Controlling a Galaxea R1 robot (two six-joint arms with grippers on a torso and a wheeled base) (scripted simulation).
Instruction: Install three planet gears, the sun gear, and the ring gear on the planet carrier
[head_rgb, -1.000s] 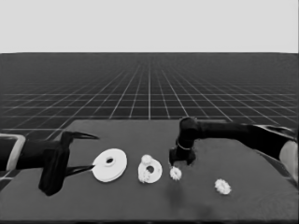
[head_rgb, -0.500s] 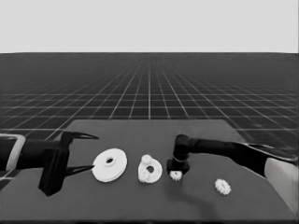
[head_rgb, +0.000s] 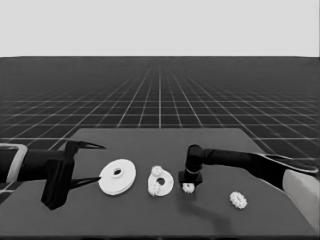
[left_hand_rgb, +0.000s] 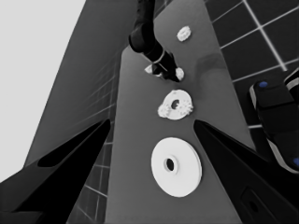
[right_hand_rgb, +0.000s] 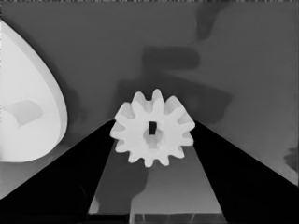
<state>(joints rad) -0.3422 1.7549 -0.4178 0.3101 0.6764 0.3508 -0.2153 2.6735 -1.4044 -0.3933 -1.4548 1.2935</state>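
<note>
The smaller round part (head_rgb: 167, 183) lies mid-table with two small gears (head_rgb: 157, 171) on it. My right gripper (head_rgb: 189, 186) is down at the table just right of it, open, with a loose gear (right_hand_rgb: 152, 128) standing between its fingertips (right_hand_rgb: 93, 154); the fingers flank the gear's sides. The smaller round part's edge (right_hand_rgb: 28, 102) fills one side of the right wrist view. To the left lies the larger round part (head_rgb: 117, 176), also visible in the left wrist view (left_hand_rgb: 176, 166). My left gripper (head_rgb: 100, 163) waits open at the table's left end, holding nothing.
One more gear (head_rgb: 238, 200) lies alone toward the table's right front, seen too from the left wrist (left_hand_rgb: 183, 33). A small white bit (left_hand_rgb: 149, 69) shows beside the right gripper. Dark machinery with blue lights (left_hand_rgb: 275, 107) sits past the table's edge.
The right gripper has come down and slightly left, from above the loose gear to the table, so the gear now stands between its fingers. The left arm has not moved.
</note>
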